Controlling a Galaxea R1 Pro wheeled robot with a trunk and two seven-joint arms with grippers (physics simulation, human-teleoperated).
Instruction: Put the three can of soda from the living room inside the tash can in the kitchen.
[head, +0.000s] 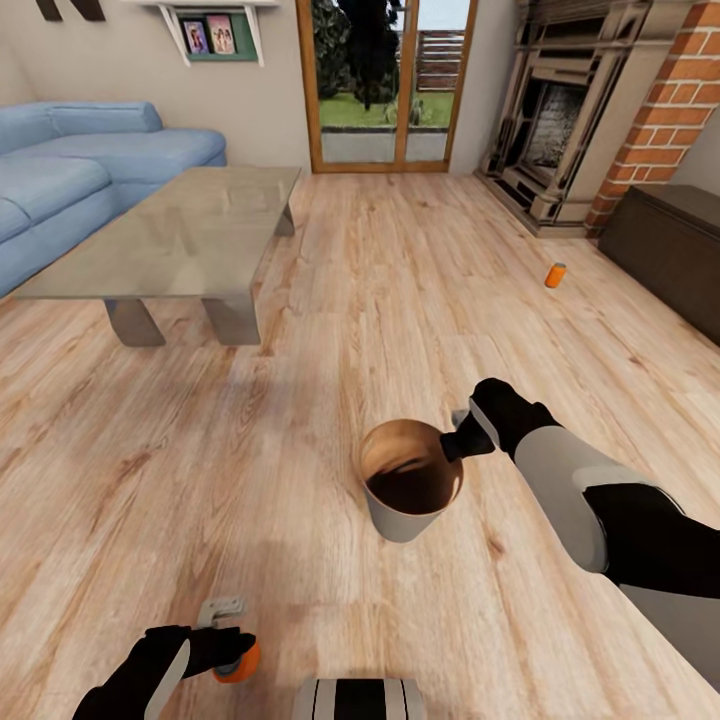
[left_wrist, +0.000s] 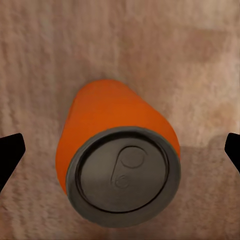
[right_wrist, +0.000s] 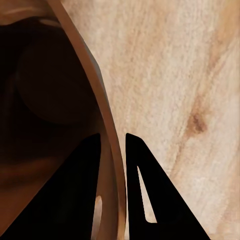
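A living room's pale wood floor (head: 400, 300) stretches from a blue sofa (head: 80, 170) and a glass-topped coffee table (head: 190, 235) toward a brick fireplace (head: 600, 110), a dark low cabinet (head: 670, 250) and garden doors (head: 385, 80). At mid-floor the small grey trash can (head: 408, 490), brown inside, stands upright, with the right pincer (head: 462, 432) clamped together on its thin rim, one finger inside the wall and one outside, as the right wrist view shows the trash can (right_wrist: 75, 130) and the right pincer (right_wrist: 112, 150). Its interior is dark; a dim rounded shape lies at the bottom in that wrist view, possibly a can, though it cannot be told for certain. Near the robot's base, the left pincer (head: 228, 640) hangs over an orange soda can (head: 240, 662); the left wrist view looks straight down on that orange soda can (left_wrist: 120, 165), its dark grey top up, with the left pincer (left_wrist: 120, 150) spread apart, fingertips (left_wrist: 10, 150) well clear on either side and not yet touching. A second orange can (head: 555, 275) stands alone on the floor near the cabinet, well apart from the bin. By this showing the job is early: two cans are plainly uncollected, the third one unaccounted for, and the bin has yet to reach the kitchen.
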